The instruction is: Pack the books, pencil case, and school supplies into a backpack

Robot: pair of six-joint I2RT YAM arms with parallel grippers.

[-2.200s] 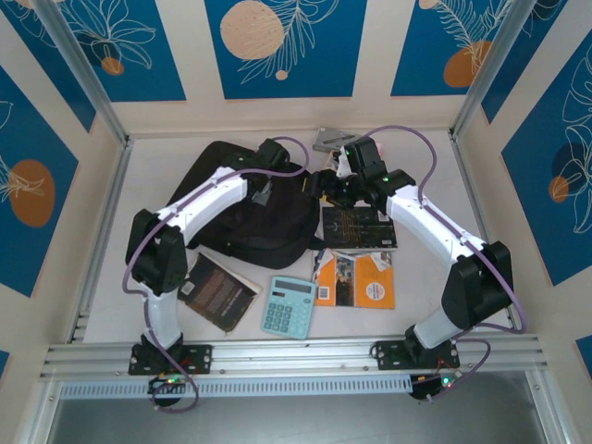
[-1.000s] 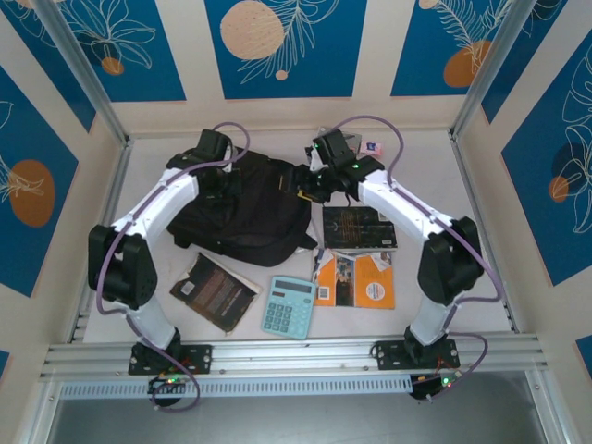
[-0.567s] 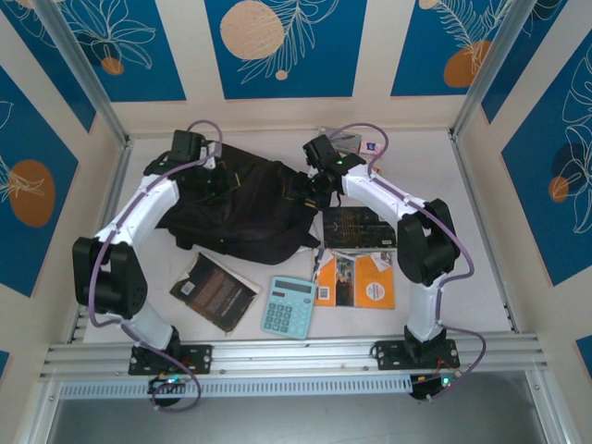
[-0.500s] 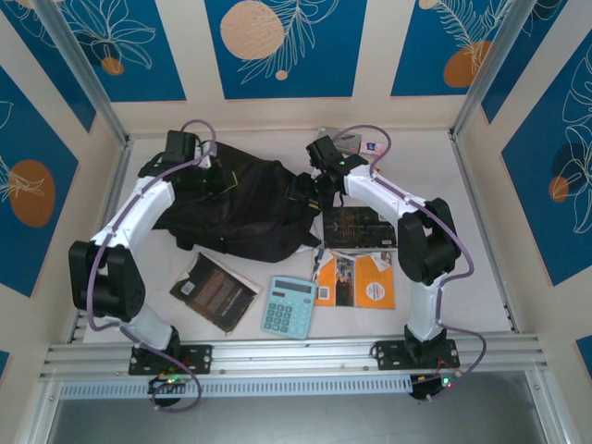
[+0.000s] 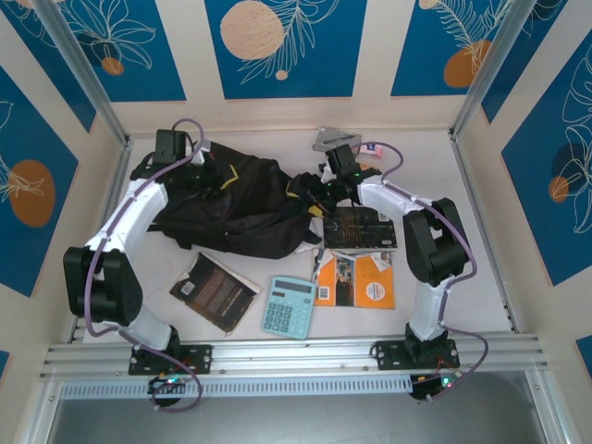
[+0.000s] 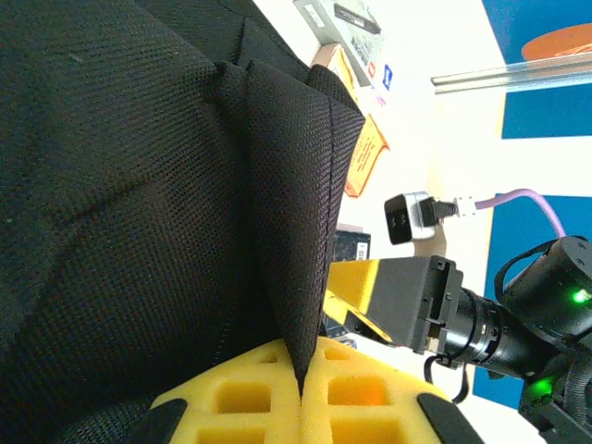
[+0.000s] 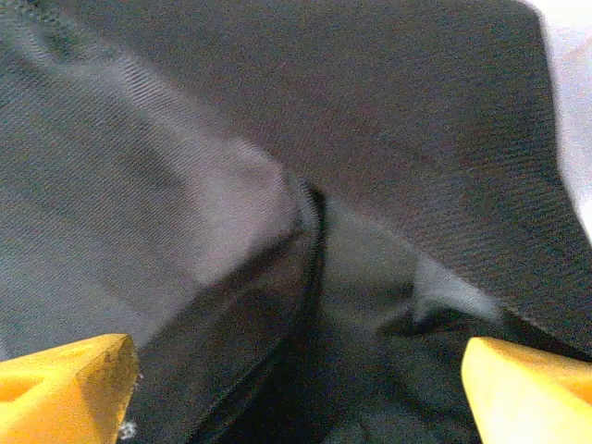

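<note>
1. The backpack point(image 5: 236, 213) lies slumped on the far left-centre part of the surface point(image 5: 444, 176). As far as I can judge, nothing has been packed into it yet.
2. My left hand point(image 6: 302, 370) is pinched fully closed on a fold of the backpack's black fabric at its far left end. The yellow pads meet with the cloth between them.
3. My right hand point(image 7: 296, 370) sits at the bag's right end, fingers spread wide and holding nothing. A zip line point(image 7: 310, 250) runs across the fabric between them.
4. I take the step in hand to be opening the bag's mouth. The left pinch should act as a firm anchor, and the right hand should close on one lip beside the zip, not on both layers.
5. The lift should then be gentle, so the soft fabric does not slide out of the left pinch.
6. Just right of the bag lies the black book with gold print point(image 5: 359, 227). Nearer are the orange books point(image 5: 356, 279), the teal calculator point(image 5: 289, 306) and the dark brown book point(image 5: 217, 291). The grey pencil case point(image 5: 335, 139) sits at the far edge.
</note>
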